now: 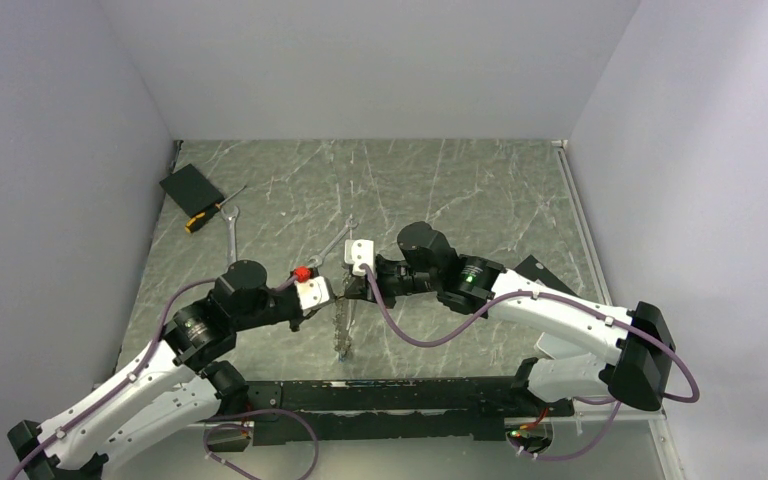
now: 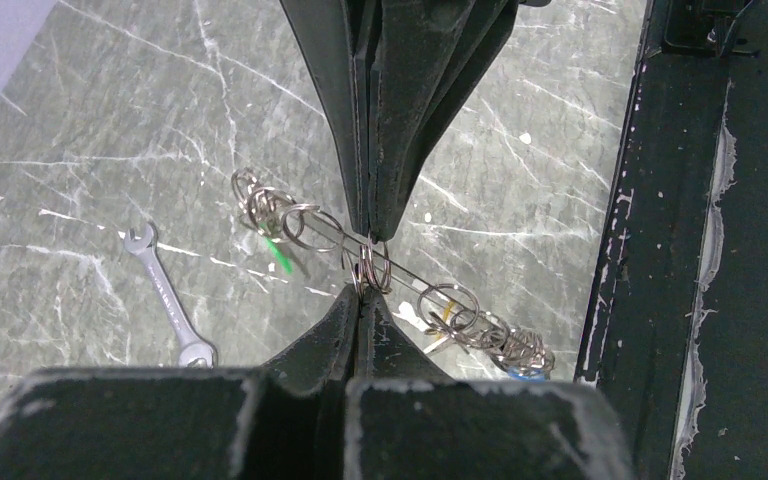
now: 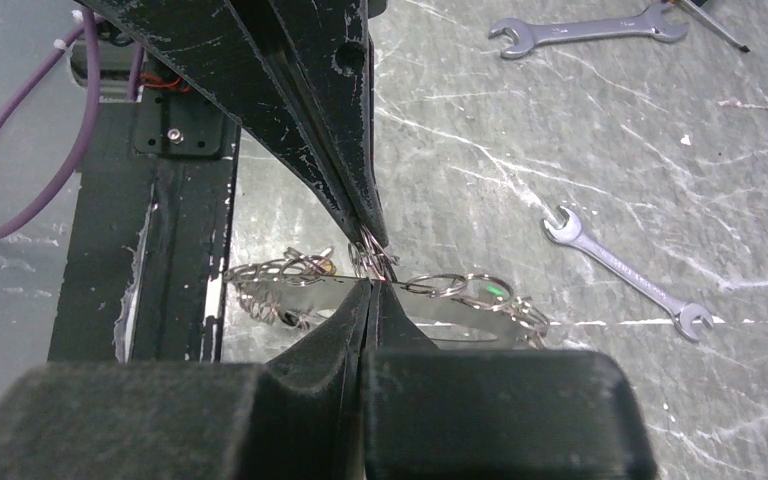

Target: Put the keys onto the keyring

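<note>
while the left hand (image 2: 368, 268) pinches the keyring (image 2: 415, 280), the right hand (image 3: 370, 265) clamps it too, keys (image 2: 278, 256) attached.

Keyring (image 2: 415, 280): thin silvery wire loop, drawn out long and narrow, running slantwise, with small split rings bunched at both ends. You have it pinched mid-span by one small ring, where the closed left claw (image 2: 360, 297) and the closed right claw (image 3: 368, 288) meet. Hanging from it are the green key (image 2: 278, 256) near one end and the yellow key (image 2: 441, 314) and blue key (image 2: 520, 373) toward the other. Blades too small to tell.
</note>
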Controlling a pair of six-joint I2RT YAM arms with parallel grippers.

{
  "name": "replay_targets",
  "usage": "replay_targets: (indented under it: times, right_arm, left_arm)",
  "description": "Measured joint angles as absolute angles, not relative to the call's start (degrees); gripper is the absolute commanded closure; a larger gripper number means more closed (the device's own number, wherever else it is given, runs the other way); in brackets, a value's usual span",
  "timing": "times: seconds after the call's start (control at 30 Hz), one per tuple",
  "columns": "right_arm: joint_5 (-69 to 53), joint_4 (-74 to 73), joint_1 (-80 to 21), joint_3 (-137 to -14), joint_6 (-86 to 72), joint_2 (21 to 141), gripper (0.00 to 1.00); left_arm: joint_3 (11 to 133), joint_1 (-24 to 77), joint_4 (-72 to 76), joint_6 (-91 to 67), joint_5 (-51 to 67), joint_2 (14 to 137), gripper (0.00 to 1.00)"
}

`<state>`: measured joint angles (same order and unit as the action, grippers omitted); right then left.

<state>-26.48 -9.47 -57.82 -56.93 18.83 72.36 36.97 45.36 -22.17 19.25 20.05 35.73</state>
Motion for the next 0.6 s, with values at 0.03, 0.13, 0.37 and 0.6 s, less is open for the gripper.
replay_targets:
  times: [0.03, 0.13, 0.37, 0.6]
  right_arm:
    - [-26.7, -9.5, -57.8, -56.9, 18.8, 72.4, 1.0]
    - [-26.9, -9.5, -57.8, -56.9, 18.8, 72.4, 1.0]
    - [-26.9, -9.8, -57.8, -56.9, 18.8, 74.1, 1.0]
    - [-25.8, -10.1, -57.8, -56.9, 18.9, 75.0, 1.0]
  left_arm:
    - [37.0, 45.4, -22.2, 19.2, 20.1, 35.7, 1.0]
    - [37.0, 45.4, -22.3, 19.3, 20.1, 35.4, 1.0]
    - [37.0, 45.4, -22.1, 19.3, 20.1, 35.1, 1.0]
    - [37.0, 45.6, -22.1, 19.3, 21.2, 35.1, 1.0]
